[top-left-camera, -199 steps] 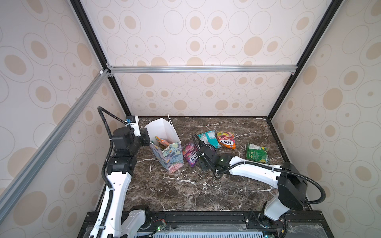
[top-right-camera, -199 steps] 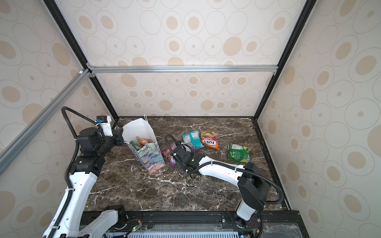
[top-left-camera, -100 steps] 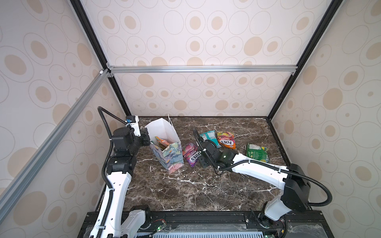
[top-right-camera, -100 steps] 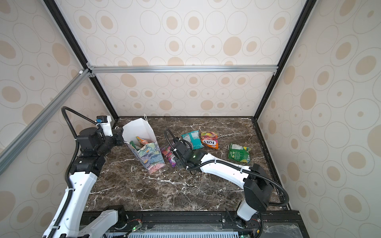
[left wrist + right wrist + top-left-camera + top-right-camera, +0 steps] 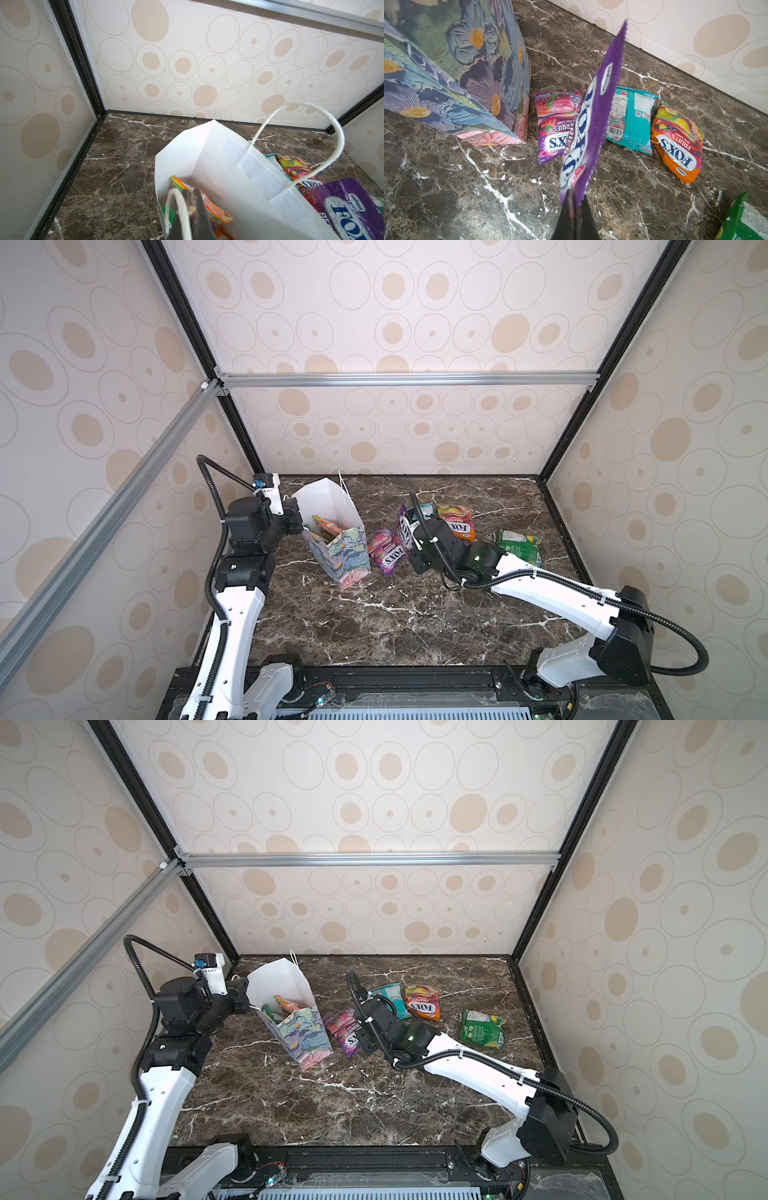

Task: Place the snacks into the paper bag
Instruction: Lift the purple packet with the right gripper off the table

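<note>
Your left jaws are pressed together on the near rim of the paper bag (image 5: 345,556), right beside its near cord handle (image 5: 178,205). The bag stands on the table (image 5: 374,626) at the left, leaning a little, with its mouth open and its white inside showing. An orange snack (image 5: 209,207) lies inside it, and a sliver of green packet (image 5: 166,209) shows next to that. Just right of the bag, a pink-red berries packet (image 5: 386,549) lies flat on the table, close to the bag's floral wall but not in it. Next comes the purple packet (image 5: 591,116), which your right jaws are pinching by one end. It stands up on edge from the grip, outside the bag, between the berries packet and the teal packet (image 5: 390,996). The teal packet lies flat, with the orange FRUITS packet (image 5: 457,524) just beside it. Well apart, farthest right, lies the green packet (image 5: 519,545).
</note>
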